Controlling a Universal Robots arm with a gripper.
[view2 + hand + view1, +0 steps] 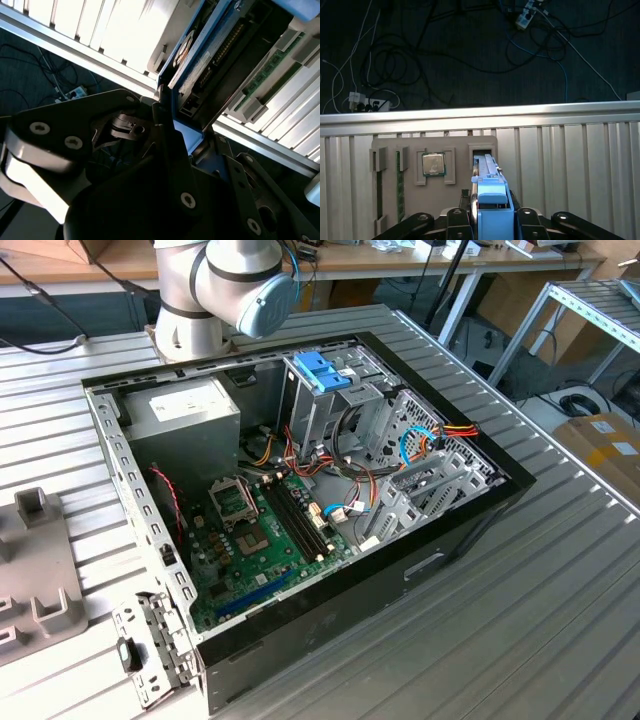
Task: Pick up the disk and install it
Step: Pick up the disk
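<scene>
The fingers point(456, 220) clench the disk point(487, 187) edge-on by its blue frame, at the slot of the grey holder point(410, 200) on the table point(570, 160), a slot seemingly meant to stand it upright for gripping.

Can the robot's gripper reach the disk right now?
Probably yes. In the first wrist view the gripper seems closed around the disk, which stands on edge at the grey holder. Nothing blocks it.
</scene>
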